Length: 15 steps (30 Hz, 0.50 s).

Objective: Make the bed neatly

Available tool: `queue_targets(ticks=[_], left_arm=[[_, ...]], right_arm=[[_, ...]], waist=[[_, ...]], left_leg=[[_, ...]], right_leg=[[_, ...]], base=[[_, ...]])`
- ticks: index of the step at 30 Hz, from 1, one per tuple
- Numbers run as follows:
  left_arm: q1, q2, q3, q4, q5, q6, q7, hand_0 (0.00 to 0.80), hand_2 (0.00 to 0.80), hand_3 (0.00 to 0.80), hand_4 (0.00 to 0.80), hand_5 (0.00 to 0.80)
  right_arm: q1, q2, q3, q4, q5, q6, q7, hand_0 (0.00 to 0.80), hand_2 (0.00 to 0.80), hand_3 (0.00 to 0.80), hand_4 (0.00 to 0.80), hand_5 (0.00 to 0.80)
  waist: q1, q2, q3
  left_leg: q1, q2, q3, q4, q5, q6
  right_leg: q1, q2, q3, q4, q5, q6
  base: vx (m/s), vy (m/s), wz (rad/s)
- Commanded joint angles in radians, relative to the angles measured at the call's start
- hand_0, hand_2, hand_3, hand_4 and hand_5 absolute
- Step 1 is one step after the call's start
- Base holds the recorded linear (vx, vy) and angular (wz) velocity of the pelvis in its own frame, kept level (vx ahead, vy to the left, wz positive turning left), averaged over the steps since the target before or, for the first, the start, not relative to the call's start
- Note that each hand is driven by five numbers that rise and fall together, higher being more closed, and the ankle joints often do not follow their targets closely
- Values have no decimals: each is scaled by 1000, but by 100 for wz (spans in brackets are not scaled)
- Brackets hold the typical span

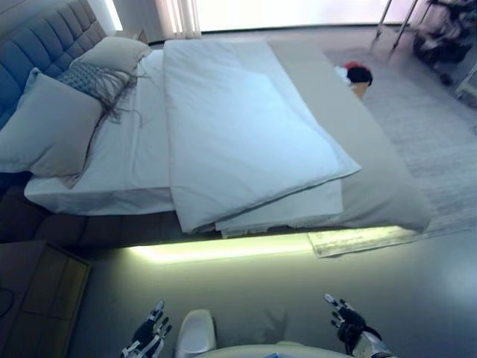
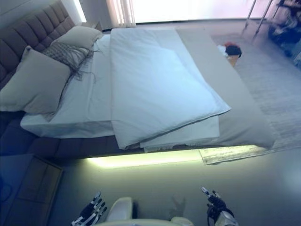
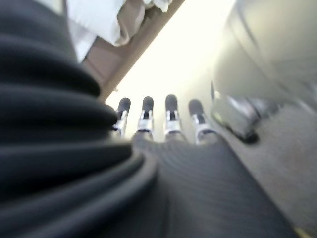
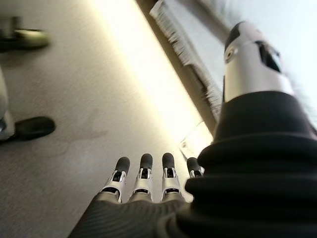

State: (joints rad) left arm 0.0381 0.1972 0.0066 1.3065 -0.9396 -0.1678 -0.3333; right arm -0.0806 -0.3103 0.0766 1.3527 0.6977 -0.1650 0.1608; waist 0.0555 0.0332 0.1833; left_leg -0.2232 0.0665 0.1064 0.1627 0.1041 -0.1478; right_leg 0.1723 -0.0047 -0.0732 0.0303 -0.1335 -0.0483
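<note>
A white duvet (image 1: 246, 127) lies folded over itself on the bed, its doubled near edge overhanging the side by the lit strip. The white sheet (image 1: 134, 156) shows bare between the duvet and the pillows. Two pale pillows (image 1: 48, 127) and a grey fringed cushion (image 1: 93, 78) lean at the tufted headboard (image 1: 41, 45). A beige cover (image 1: 387, 179) lies along the foot end. My left hand (image 1: 149, 335) and right hand (image 1: 344, 317) hang low over the floor, well short of the bed, both open and holding nothing, fingers straight (image 3: 171, 114) (image 4: 143, 173).
A wooden nightstand (image 1: 41, 298) stands at the lower left. A glowing light strip (image 1: 223, 247) runs under the bed frame. A fringed rug (image 1: 425, 127) covers the floor beyond the bed, with a red and black object (image 1: 358, 73) on it and chair legs (image 1: 395, 22) behind.
</note>
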Motion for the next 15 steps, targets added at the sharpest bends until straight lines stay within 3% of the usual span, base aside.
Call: queue_targets(ticks=[1,3,6,9,11,13,15], left_arm=[[2,21,5,-22,-39,-54,-17,0,0,0,0,0],[20,14,24,-20,-31,-64,-23,0,0,0,0,0],[36,13,45,-13,3,-66,-16,0,0,0,0,0],[41,26,61,5,14,-54,-9,0,0,0,0,0],[36,37,84,16,23,-49,-6,0,0,0,0,0],[24,55,90,19,28,-40,-16,0,0,0,0,0],[10,71,80,18,43,-30,-14,0,0,0,0,0]], right_arm=[[-16,0,-2,8,15,14,46,0,0,0,0,0],[7,4,-11,15,1,13,59,0,0,0,0,0],[23,16,-25,22,-10,-6,72,0,0,0,0,0],[9,33,-27,16,10,-5,64,0,0,0,0,0],[11,38,-40,11,15,-10,69,0,0,0,0,0],[3,50,-44,0,28,-20,94,0,0,0,0,0],[-10,62,-42,-18,49,-27,115,0,0,0,0,0]], waist=[[56,-19,7],[63,-17,-2],[71,-12,-29],[85,-28,-50],[86,-34,-54],[96,-58,-75],[98,-68,-89]], left_leg=[[-27,-2,-8,-250,90,46],[-65,20,-19,-250,81,33],[-56,48,23,-250,88,31],[-23,18,-13,-250,55,51],[-26,-10,-35,-147,60,66],[-20,-56,-48,-89,4,125],[18,-80,-51,-100,-18,156]], right_leg=[[139,17,22,1,-27,84],[181,10,34,2,-79,88],[240,-9,37,37,-148,110],[249,-47,42,88,-137,134],[246,-66,47,144,-126,138],[226,-111,29,208,-26,168],[173,-156,6,302,85,192]], base=[[460,112,-19],[469,155,-34],[534,244,-44],[540,293,-36],[484,292,-59],[481,293,-1],[436,274,-4]])
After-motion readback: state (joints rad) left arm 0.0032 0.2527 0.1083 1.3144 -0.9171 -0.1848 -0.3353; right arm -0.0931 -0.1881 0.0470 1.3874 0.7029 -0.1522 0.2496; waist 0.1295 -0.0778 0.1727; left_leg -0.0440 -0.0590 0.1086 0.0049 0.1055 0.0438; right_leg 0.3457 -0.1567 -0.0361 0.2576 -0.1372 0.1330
